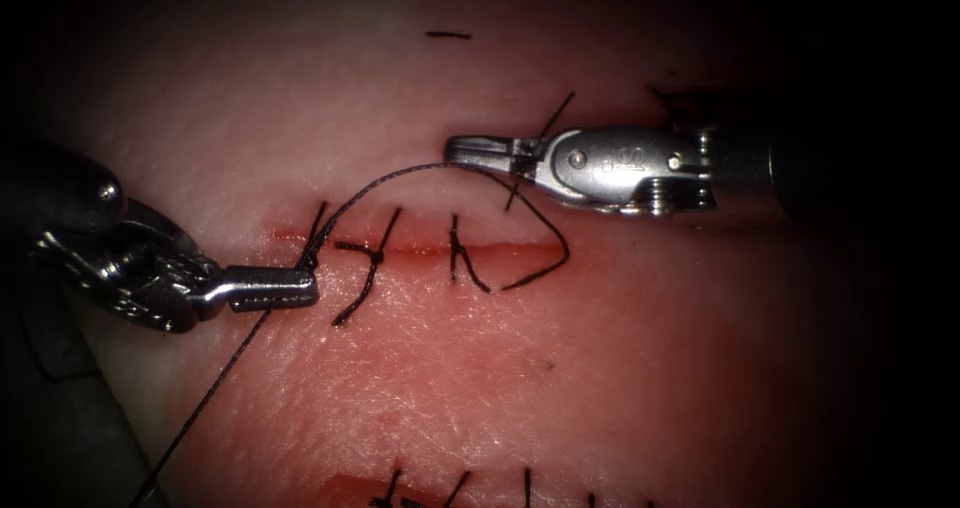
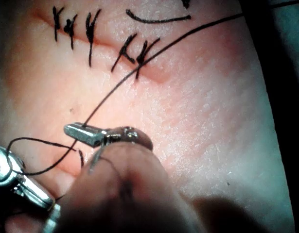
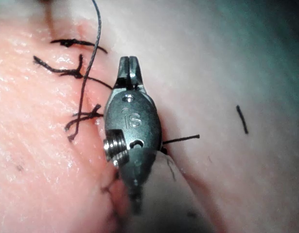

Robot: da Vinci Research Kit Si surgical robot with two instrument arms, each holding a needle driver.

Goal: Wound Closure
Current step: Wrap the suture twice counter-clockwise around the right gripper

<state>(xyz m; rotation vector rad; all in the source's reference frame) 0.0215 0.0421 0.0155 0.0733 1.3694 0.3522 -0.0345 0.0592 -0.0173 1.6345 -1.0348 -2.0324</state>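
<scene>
At the cut's nine o'clock end, my left end effector clamped thread; right end effector closed, empty; several stitches tied, three o'clock end unclosed.

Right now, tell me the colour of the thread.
Black: the thread shows best in the endoscope view, against pale pink tissue.

tissue carries a cut w/ tied stitches, thread lying across it.
</scene>
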